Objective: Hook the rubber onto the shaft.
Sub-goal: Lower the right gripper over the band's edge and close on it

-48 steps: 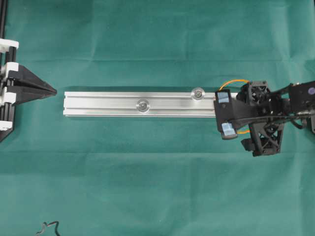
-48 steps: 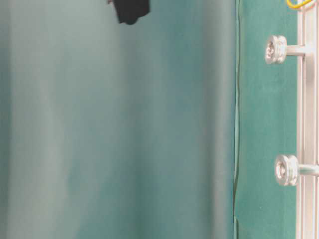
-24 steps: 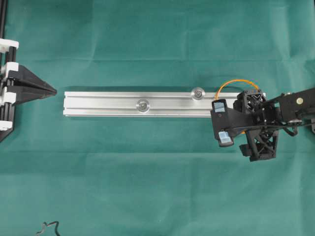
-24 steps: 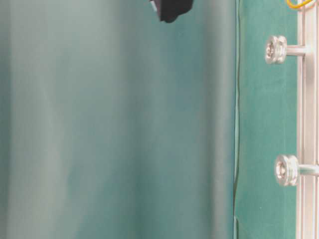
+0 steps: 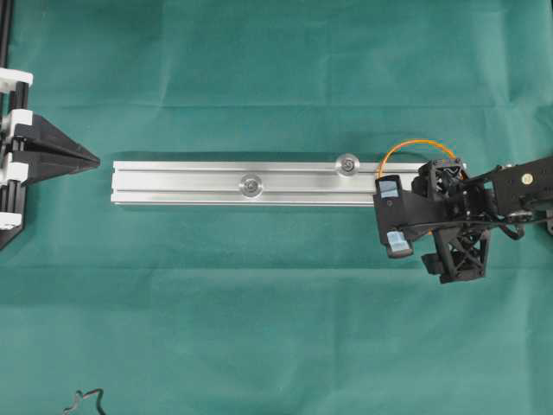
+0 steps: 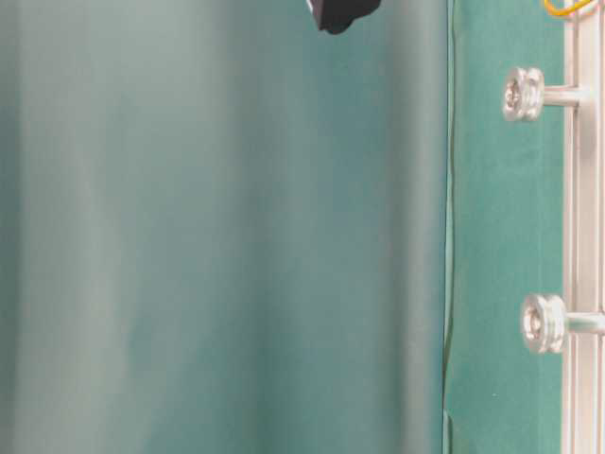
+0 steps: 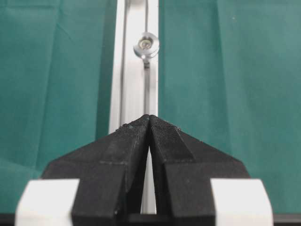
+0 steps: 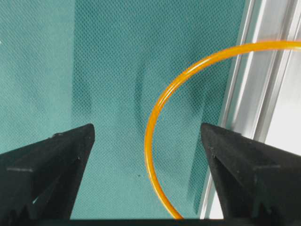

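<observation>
Rubber band (image 8: 162, 122) lies across the rail's (image 5: 190, 183) right end, unhooked. I see my right gripper (image 8: 146, 155) spread wide above it, grasping nothing; left gripper (image 7: 149, 123) clenched, empty.

One camera looks straight down on the green cloth (image 5: 259, 328) and rail (image 5: 181, 182). Another, turned sideways, sits low beside the same rail. Each wrist camera peers closely past its own fingers at the rail.
</observation>
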Controlling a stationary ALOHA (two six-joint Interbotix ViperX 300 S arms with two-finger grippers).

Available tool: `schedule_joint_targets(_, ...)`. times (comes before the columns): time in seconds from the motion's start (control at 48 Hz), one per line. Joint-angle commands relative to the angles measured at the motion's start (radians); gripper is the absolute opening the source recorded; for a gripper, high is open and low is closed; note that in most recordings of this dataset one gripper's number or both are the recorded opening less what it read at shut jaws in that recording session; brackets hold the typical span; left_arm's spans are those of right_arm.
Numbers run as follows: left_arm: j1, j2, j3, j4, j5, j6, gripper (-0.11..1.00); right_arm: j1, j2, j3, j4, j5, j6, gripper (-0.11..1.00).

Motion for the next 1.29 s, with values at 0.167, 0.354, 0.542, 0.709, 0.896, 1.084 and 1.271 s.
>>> schedule_joint_targets(0.167, 0.002, 0.008, -0.029, 0.003, -0.005, 0.0, 0.0, 0.003, -0.006, -0.006, 0.003, -0.014, 0.0, 0.94)
schedule_joint_targets(0.354, 0.002, 0.006, -0.029, 0.002, -0.005, 0.0, 0.0, 0.003, 0.0, -0.002, 0.003, -0.014, 0.012, 0.94)
schedule_joint_targets(0.542, 0.002, 0.008, -0.029, 0.003, -0.005, 0.0, 0.0, 0.003, 0.005, 0.0, 0.002, -0.014, 0.054, 0.93)
schedule_joint_targets(0.709, 0.002, 0.008, -0.029, 0.002, -0.005, 0.0, 0.0, 0.005, 0.005, 0.0, -0.002, -0.018, 0.054, 0.85)
schedule_joint_targets(0.896, 0.002, 0.008, -0.029, 0.002, -0.005, 0.0, 0.0, 0.003, 0.005, 0.0, -0.008, -0.048, 0.054, 0.39)
schedule_joint_targets(1.084, 0.002, 0.008, -0.031, 0.003, -0.005, 0.0, 0.0, 0.003, 0.005, 0.0, -0.008, -0.046, 0.055, 0.06)
schedule_joint_targets(1.271, 0.002, 0.008, -0.031, 0.003, -0.005, 0.0, 0.0, 0.003, 0.005, 0.0, -0.008, -0.048, 0.055, 0.06)
